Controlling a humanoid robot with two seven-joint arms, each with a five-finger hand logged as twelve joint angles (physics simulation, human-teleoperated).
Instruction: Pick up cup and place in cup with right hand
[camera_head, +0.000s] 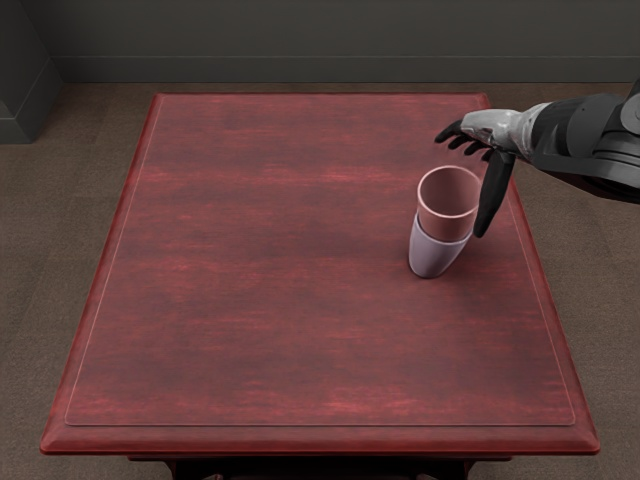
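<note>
- In the head view, the pink cup (446, 222) sits inside the lilac cup (432, 256); its upper part and round rim stand out above the lilac one, and its open mouth faces up.
- The two nested cups stand on the right part of the bench (320, 437); they look upright, the lilac cup at the bottom.
- The right hand (492, 128) is released and grasps nothing; its dark fingers (451, 131) reach out loosely towards the left, slightly bent and apart, beyond the pink rim.
- Its long thumb (491, 195) points downward just beside the right side of the pink cup; whether it touches the cup, I cannot tell.
- The right arm (585, 135), grey and black, comes in from the right edge, over the bench's far right side.
- The bench top is reddish wood with streaks; brown floor (60, 250) lies around it, and a dark grey wall (340, 30) stands behind.
</note>
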